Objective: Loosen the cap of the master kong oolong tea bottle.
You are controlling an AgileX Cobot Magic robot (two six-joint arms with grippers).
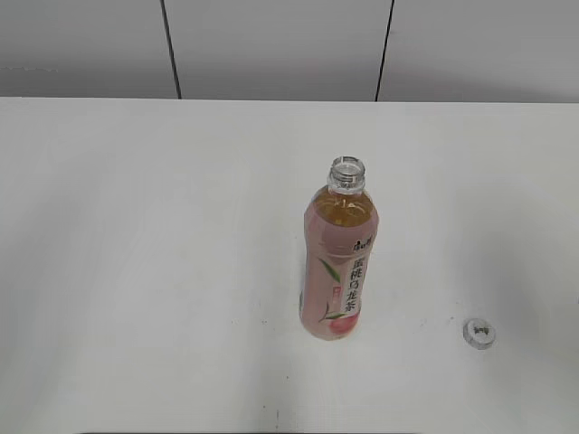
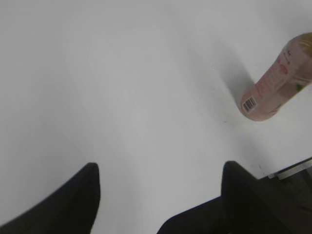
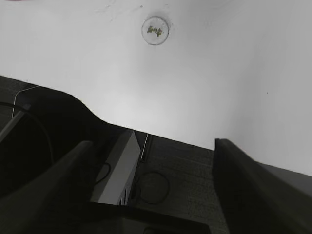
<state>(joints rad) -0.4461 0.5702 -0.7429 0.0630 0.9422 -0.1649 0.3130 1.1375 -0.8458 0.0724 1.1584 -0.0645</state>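
- The master kong oolong tea bottle (image 1: pixel 339 262) stands upright a little right of center in the exterior view, on the white tabletop (image 1: pixel 145 253); its neck is open at the top, with no lid on it.
- The pink label shows green leaves, a peach and a column of Chinese characters; amber tea shows through the clear shoulder above it.
- The cap (image 1: pixel 479 333) lies flat on the tabletop at the lower right of the exterior view, well apart from the bottle, with a small dark mark on its top face.
- In the left wrist view the bottle (image 2: pixel 278 85) leans in from the upper right edge, a barcode visible near its base.
- The left claw (image 2: pixel 158 195) sits at the bottom of that view, its two dark fingers (image 2: pixel 73 204) spread wide with nothing between them.
- In the right wrist view the cap (image 3: pixel 155 30) sits near the top center.
- The right claw (image 3: pixel 151 185) fills the lower part of that view, fingers (image 3: pixel 253 190) spread and holding nothing, out past the tabletop's edge.
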